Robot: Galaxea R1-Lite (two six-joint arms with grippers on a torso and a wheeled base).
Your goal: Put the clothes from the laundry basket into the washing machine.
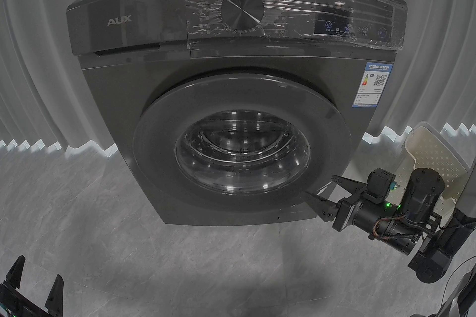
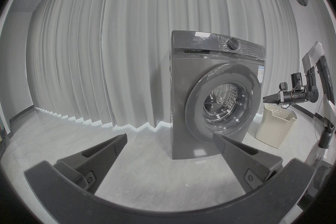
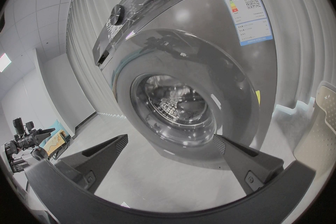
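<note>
The right arm is stretched out roughly level, and the right gripper [image 1: 319, 186] points across at the lower right edge of the door; its 2 jaws stand apart, holding nothing. Just ahead of these jaws is the round glass door [image 1: 243, 150] of the grey metal front-loading washing machine [image 1: 238, 80], which is shut. Behind the jaws, beside the right wrist, the cream perforated plastic laundry basket [image 1: 432, 154] stands on the pale grey tiled floor [image 1: 89, 214] a little to the right of the machine. Its contents cannot be made out. The left arm sits low, and the left gripper [image 1: 37, 277] has its jaws apart, empty and pointing roughly level. The machine is well ahead of them.
</note>
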